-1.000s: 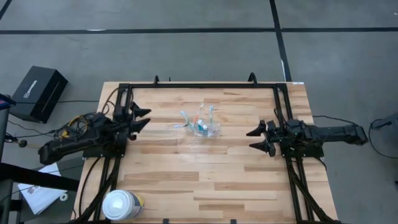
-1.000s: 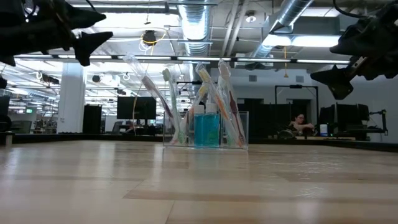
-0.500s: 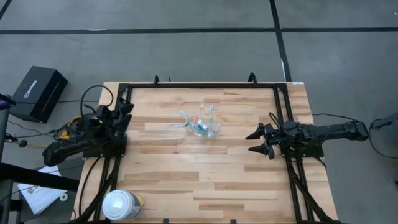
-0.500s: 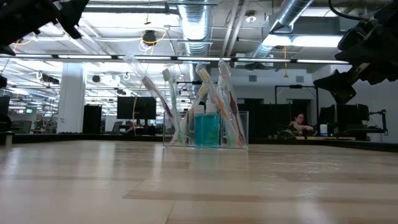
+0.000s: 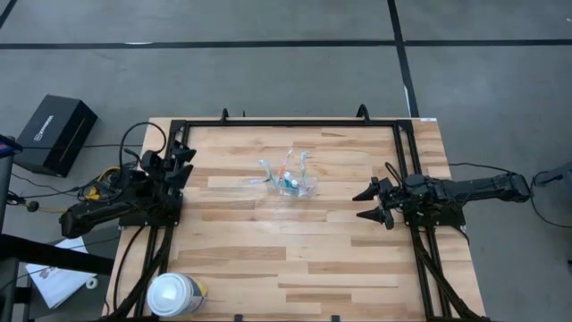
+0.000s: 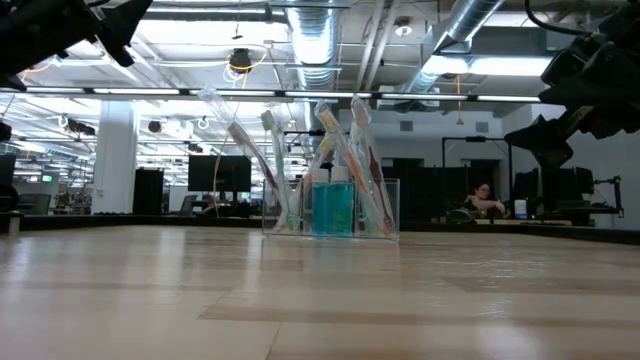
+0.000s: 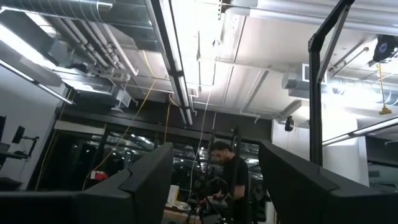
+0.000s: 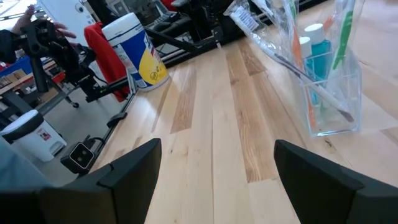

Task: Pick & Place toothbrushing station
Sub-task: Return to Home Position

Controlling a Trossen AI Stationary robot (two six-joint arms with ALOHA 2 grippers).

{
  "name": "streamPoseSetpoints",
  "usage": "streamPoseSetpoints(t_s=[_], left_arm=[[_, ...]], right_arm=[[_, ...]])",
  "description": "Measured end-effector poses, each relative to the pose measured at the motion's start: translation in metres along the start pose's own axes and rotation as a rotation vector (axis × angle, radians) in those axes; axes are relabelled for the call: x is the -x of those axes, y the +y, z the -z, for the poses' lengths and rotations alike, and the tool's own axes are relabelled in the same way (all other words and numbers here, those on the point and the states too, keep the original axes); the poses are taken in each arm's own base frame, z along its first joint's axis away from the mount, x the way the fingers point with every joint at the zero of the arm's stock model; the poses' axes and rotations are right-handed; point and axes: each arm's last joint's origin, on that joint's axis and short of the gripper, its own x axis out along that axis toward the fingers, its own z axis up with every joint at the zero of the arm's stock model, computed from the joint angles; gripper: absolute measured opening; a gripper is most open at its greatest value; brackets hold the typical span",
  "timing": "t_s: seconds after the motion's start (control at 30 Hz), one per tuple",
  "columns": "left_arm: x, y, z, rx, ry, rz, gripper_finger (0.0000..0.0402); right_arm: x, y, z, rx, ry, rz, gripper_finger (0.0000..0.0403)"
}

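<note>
**Q:** What's on the table (image 5: 268, 259)?

**A:** Light wood top, seen from above. The clear organizer (image 5: 304, 187) stands upright, a bit toward 12 o'clock from ctr. It's a small see-through box w/ thin plastic walls; you see straight thru it to the room behind.

**Q:** What's in it?

**A:** Several slim toothbrushes (image 6: 245, 150), handles down, heads up, fanning out over the rim. In the top view some lean toward 9 o'clock, others stand steeper. Handles are translucent: a green brush (image 8: 343, 34) shows plainly, others look pinkish, orange, whitish. Btwn them, low inside, are two teal tubes (image 8: 318, 62) w/ white caps.

**Q:** And the arms?

**A:** Left gripper (image 5: 177, 162) is at the organizer's 9 o'clock, well apart, near the table's edge. It's tilted up so its cam faces the ceiling; fingers partly open, holding nothing. Right gripper (image 5: 361, 206) is at approx 4 o'clock of the organizer, also well apart, raised above the wood and pointing toward it. Its fingers are parted, nothing btwn them.

**Q:** Anything else?

**A:** A white canister (image 5: 176, 294) w/ yellow on its label stands at the table's 7 o'clock corner, far from the organizer.
</note>
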Motion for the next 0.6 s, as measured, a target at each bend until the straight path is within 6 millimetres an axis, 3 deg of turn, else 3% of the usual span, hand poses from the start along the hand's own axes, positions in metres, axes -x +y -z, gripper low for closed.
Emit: streamPoseSetpoints(t_s=[0.2, 0.6], left_arm=[[0.0, 0.0, 0.0, 0.0, -0.001, 0.001, 0.0232], [0.002, -0.01, -0.008, 0.049, -0.078, 0.094, 0.0232]], right_arm=[[0.001, 0.001, -0.001, 0.002, -0.014, -0.011, 0.0302], [0.018, 0.013, -0.019, 0.025, -0.267, -0.149, 0.0302]])
